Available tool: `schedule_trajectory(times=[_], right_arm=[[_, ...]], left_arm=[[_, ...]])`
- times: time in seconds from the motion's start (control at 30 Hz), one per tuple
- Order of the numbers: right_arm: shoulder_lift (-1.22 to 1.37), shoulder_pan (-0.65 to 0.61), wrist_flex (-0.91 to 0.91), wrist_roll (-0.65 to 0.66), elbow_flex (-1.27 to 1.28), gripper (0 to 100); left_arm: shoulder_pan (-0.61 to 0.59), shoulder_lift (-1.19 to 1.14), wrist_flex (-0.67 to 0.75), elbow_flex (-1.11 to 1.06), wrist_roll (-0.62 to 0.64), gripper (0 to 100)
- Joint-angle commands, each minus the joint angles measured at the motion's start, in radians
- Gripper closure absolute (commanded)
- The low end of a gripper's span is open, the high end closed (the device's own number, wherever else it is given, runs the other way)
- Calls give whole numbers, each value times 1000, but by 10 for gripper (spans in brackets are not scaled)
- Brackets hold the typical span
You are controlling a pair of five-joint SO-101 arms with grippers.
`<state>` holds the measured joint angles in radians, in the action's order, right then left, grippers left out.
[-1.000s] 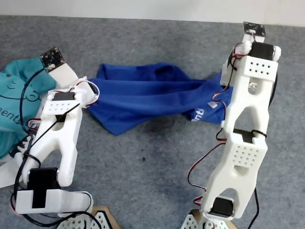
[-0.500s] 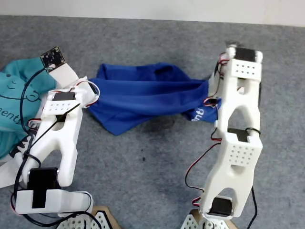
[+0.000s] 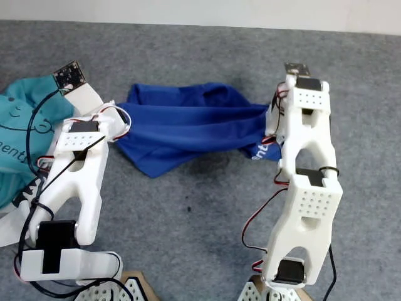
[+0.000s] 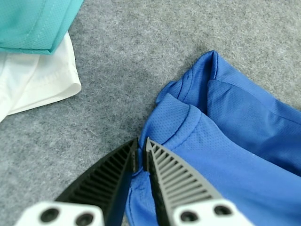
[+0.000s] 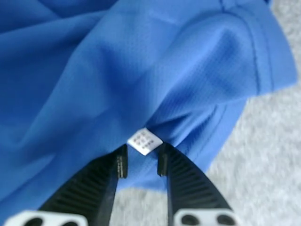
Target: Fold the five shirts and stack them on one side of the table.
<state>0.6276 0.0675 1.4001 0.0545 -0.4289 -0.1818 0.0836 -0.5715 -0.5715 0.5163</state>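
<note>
A blue shirt (image 3: 188, 125) lies bunched lengthwise across the middle of the grey table, between both arms. My left gripper (image 3: 118, 133) is at its left end; in the left wrist view the gripper (image 4: 140, 157) is shut on the hem of the blue shirt (image 4: 225, 141). My right gripper (image 3: 270, 139) is at the shirt's right end. In the right wrist view that gripper (image 5: 141, 162) is part open over a fold of the blue shirt (image 5: 117, 70), just under a small white label (image 5: 144, 141).
A teal shirt (image 3: 19, 125) lies at the table's left edge on top of a white shirt (image 3: 6, 232); both also show as the teal shirt (image 4: 37, 19) and white shirt (image 4: 33, 80). Bare grey surface (image 3: 200, 213) lies in front of the blue shirt.
The right arm has come down toward the table at the shirt's right end. The left arm has stayed still.
</note>
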Motion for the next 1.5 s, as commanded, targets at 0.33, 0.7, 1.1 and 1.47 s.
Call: schedule_trajectory(times=[0.33, 0.7, 1.1, 1.47], right_arm=[[-44, 13, -59, 2, -2, 993], [-48, 70, 28, 2, -151, 990], [-21, 93, -22, 3, -245, 790], [173, 97, -85, 2, -352, 795]], left_arm=[[-2, 2, 15, 22, 2, 993], [-2, 2, 15, 10, 2, 993], [-2, 2, 15, 10, 2, 992], [-2, 2, 15, 10, 2, 992]])
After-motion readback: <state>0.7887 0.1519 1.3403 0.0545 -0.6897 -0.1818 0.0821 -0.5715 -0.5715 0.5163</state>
